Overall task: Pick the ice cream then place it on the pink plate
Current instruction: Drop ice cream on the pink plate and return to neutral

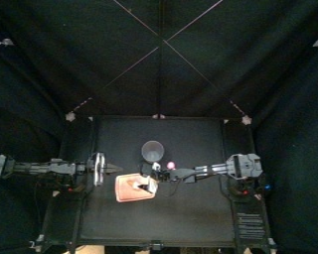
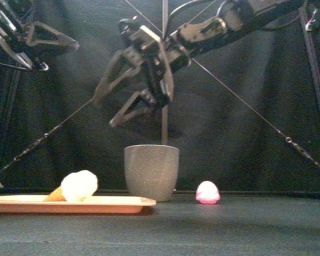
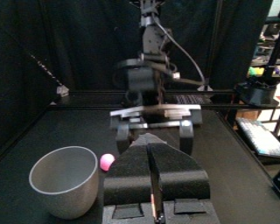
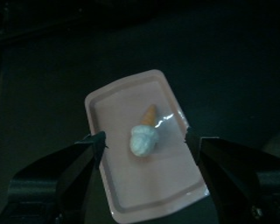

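1. The tray [image 2: 69, 204] lies toward the left front of the table [image 2: 256, 232].
2. The ice cream [image 2: 76, 186] lies on the tray (on its side).
3. The cup [image 2: 152, 170] stands upright behind the tray, to its right.
4. A small toy [image 2: 207, 192] sits near the cup's right, not touching it.

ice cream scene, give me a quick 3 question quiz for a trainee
1. True or false: the ice cream lies on the pink tray.
2. Pick one. The right gripper is:
A. shut on the ice cream
B. open, up above the tray
C. resting flat on the table
3. Fill the gap: the small pink toy stands on the table beside the grey ____.

Key
1. True
2. B
3. cup
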{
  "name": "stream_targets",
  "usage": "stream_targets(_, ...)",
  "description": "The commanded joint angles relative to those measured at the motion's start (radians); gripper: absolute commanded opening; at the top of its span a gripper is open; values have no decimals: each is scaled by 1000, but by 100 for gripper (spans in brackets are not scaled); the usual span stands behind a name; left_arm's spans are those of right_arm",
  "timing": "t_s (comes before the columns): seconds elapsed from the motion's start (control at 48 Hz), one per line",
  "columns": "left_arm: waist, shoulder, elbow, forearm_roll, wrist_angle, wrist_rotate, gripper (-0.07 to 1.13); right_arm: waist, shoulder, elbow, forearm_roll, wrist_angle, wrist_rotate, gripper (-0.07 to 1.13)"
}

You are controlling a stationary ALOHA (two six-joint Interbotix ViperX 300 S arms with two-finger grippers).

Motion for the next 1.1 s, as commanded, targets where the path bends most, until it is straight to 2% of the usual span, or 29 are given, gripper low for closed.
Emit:
stream_targets(0.021, 3, 2, -14, 3, -5, 0, -3, -9, -155, 63, -28, -23, -2, 105)
stream_targets(0.312, 9, -11, -12, 3, -5, 2, -3, -11, -480, 336, -140, -161, -2, 105)
stream_targets(0.646, 14, -28, -12, 17, -5, 2, -3, -11, -853, 644, -173, -426, -12, 105)
stream_targets(0.875, 17, -32, -12, 21, -5, 2, -3, -37, -1005, 727, -184, -440, -12, 105)
stream_targets(1.104, 18, -32, -11, 20, -5, 2, -3, -51, -1049, 767, -201, -446, -8, 105)
